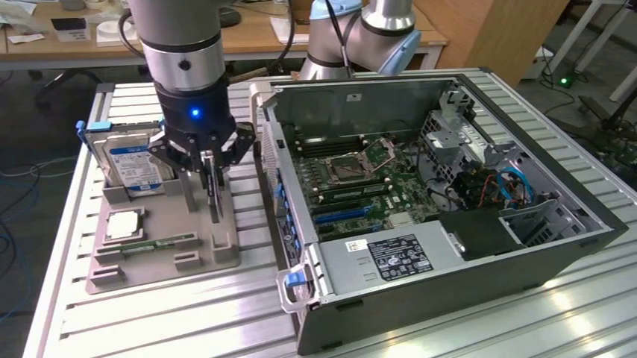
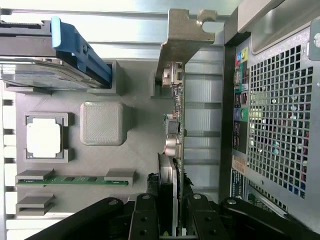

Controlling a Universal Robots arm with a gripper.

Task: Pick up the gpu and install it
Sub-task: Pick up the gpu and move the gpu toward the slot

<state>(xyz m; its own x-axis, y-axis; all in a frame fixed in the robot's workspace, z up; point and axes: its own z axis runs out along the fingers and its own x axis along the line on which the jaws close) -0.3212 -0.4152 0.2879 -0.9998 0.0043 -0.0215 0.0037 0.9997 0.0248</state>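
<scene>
Nearest us, the dark open computer case (image 1: 418,324) lies on its side on the aluminium table (image 1: 199,321), and the blue expansion slots (image 1: 344,214) on its green motherboard (image 1: 374,183) are bare, so we judge the install is not yet done. Just to the exterior view's left of the case sits the grey plastic tray (image 1: 159,262), a narrow green memory stick (image 1: 159,242) on its near side. Further back the gpu (image 2: 175,127), a thin dark circuit card with a silvery metal bracket (image 2: 182,40) at one end, hangs upright on edge above that tray. The black gripper (image 1: 207,173) has its jaws drawn narrow onto the card's upper edge, one finger on each face, so the grasp looks made and the card has left its slot. The silver-and-black arm (image 1: 184,52) points straight down over the tray, a boxy silver hard drive (image 1: 134,160) just beside the gripper on the exterior view's left, a wooden desk (image 1: 259,41) far behind
</scene>
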